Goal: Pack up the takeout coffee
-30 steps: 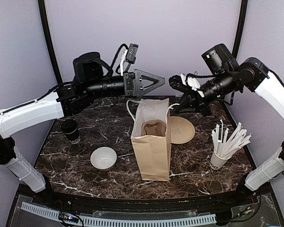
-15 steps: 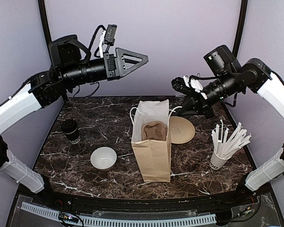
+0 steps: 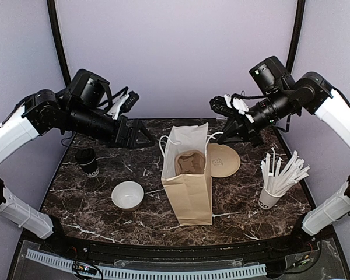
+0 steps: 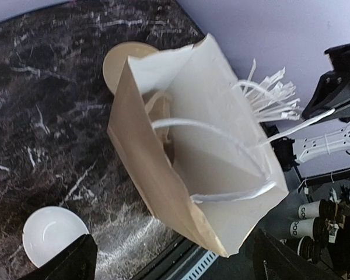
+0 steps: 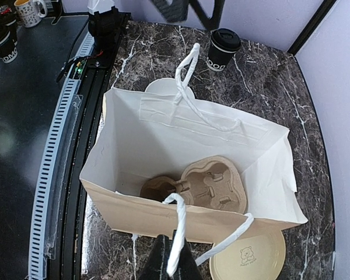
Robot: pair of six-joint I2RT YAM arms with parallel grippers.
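One upright, lidded takeout coffee (image 3: 87, 161) stood at the left edge of the table (image 3: 239, 204), below and left of the left gripper (image 3: 141, 136), which gaped wide and empty, far nearer than the right gripper (image 3: 226, 133), clamped on the white bag handle (image 5: 177, 233).

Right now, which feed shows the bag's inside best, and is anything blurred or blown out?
Right wrist view: sharp and even, cup carrier clear inside the paper bag. Left wrist view: tilted, bag lining bright, background cups soft. Top view: crisp, no glare, front edge of the table bows slightly.
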